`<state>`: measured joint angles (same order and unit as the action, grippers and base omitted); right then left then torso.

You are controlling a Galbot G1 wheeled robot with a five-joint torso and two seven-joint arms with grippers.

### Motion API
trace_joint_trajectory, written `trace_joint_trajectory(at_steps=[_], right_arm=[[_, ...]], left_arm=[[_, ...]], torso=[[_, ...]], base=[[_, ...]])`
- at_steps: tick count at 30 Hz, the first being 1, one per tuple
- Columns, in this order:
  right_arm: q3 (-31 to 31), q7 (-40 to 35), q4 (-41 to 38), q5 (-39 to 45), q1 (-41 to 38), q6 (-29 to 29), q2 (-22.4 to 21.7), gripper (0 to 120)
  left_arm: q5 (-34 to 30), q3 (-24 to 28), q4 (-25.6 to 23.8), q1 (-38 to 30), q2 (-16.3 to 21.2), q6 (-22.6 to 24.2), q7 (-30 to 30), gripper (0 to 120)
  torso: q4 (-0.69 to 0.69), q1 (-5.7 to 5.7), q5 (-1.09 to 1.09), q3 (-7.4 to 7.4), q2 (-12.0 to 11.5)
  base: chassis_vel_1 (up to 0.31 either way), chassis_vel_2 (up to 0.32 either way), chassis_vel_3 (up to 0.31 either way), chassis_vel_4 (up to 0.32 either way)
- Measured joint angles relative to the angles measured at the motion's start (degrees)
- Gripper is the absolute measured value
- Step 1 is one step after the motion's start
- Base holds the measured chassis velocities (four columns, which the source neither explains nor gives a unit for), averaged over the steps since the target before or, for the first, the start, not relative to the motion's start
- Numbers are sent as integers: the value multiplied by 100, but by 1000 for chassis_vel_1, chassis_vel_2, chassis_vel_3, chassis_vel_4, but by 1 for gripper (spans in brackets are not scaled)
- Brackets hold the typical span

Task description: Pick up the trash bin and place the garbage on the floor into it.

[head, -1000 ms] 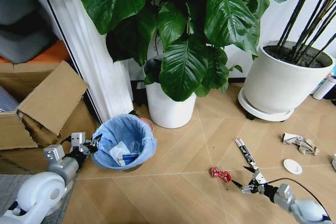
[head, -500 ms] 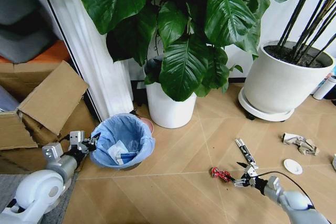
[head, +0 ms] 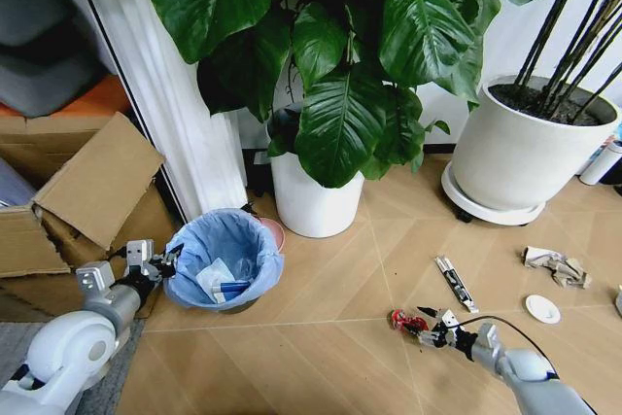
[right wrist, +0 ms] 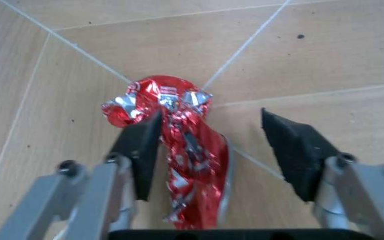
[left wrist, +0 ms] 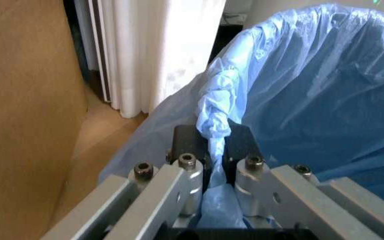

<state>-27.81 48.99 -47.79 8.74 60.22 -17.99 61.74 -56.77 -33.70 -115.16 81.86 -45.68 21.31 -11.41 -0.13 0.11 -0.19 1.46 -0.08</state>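
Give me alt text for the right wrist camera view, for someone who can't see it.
The right claw is open over a crumpled red foil wrapper lying on the wooden floor, its two dark fingertips on either side of it, one close against the wrapper and the other apart. Pale seam lines between the floorboards cross under the wrapper.

We see two white plant pots (head: 313,201) (head: 515,157), an open cardboard box (head: 92,182), and a white curtain (head: 170,94).

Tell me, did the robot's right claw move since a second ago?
Yes. The right gripper slid left across the floor, away from the white disc, and now sits open around the red wrapper.
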Motion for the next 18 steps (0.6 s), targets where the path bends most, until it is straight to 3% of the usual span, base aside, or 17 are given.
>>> trace_joint_trajectory(at_steps=[5,8,13,18], right_arm=[[-6,26,2,3,26,8,-11,39],[-4,79,6,2,42,18,-10,20],[-6,109,30,-1,46,22,-5,9],[-8,132,30,-2,51,29,-4,8]], left_arm=[[0,14,3,-9,-3,2,0,1],[0,19,3,-16,-1,6,-6,1],[0,18,-1,5,-11,8,-13,1],[3,15,-10,16,-17,9,-15,1]], torso=[[0,0,2,0,0],[0,0,2,0,0],[0,0,0,0,0],[0,0,1,0,0]], base=[[0,0,0,0],[0,0,0,0],[0,0,0,0],[0,0,0,0]])
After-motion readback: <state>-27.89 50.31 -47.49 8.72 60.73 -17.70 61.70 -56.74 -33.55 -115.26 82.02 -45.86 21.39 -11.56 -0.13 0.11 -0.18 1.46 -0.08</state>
